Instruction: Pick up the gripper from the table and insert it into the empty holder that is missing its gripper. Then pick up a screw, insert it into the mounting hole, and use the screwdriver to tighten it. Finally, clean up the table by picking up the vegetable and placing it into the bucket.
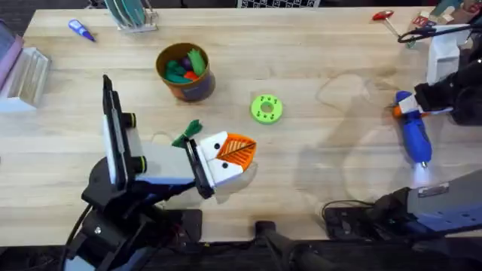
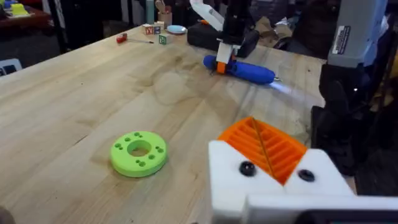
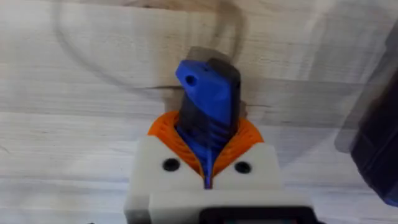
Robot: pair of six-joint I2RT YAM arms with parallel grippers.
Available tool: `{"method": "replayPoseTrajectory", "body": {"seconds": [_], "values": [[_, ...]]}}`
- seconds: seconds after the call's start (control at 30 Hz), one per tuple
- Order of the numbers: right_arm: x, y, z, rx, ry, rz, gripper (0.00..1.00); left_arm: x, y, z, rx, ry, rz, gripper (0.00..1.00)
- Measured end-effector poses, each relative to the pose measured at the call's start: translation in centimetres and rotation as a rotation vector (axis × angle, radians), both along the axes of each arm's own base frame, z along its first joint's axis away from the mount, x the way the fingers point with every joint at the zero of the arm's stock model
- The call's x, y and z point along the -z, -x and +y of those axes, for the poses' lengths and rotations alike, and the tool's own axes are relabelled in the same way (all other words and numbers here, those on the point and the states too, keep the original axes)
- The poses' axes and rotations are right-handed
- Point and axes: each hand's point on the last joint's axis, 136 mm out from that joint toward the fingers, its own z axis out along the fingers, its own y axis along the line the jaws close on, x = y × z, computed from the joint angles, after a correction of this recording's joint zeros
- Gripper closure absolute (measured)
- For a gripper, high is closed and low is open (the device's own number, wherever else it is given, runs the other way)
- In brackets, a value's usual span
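On the table point(image 1: 316, 150), right gripper point(image 3: 207, 163) clamping screwdriver point(image 1: 413, 134) end

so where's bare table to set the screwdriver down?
Free: the wood between the green disc and the screwdriver, and the front strip below the disc. Crowded: around the left gripper, the vegetable and the bucket.

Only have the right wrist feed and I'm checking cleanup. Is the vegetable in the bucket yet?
Observer: No. The vegetable lies on the table, right next to the left gripper.
Operator: Is the left holding anything?
Observer: No, its orange pads are shut with nothing between them.
Operator: Where's the bucket?
Observer: The bucket stands beyond the vegetable, toward the table's far edge.
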Motion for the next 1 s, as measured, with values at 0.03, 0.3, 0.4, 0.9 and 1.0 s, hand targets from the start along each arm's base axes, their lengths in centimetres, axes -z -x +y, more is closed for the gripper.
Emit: {"method": "replayPoseTrajectory", "body": {"seconds": [0.03, 0.3, 0.4, 0.9, 1.0], "values": [[0.0, 0.0, 0.0, 0.000, 0.000, 0.000, 0.978, 0.0, 0.0, 0.0, 0.000, 0.000, 0.000, 0.994], [-1.4, -0.1, 0.0, 0.024, 0.020, -0.036, 0.979, 0.0, 0.0, 0.0, 0.000, 0.000, 0.000, 0.994], [-3.4, -0.6, -0.3, 0.048, 0.056, -0.098, 0.979, 0.0, 0.0, 0.0, 0.000, 0.000, 0.000, 0.994], [-14.0, -3.1, 1.3, 0.153, 0.189, -0.449, 0.979, 0.0, 0.0, 0.0, 0.000, 0.000, 0.000, 0.994], [-16.4, -3.7, 2.8, 0.157, 0.195, -0.534, 0.979, 0.0, 0.0, 0.0, 0.000, 0.000, 0.000, 0.994]]}}
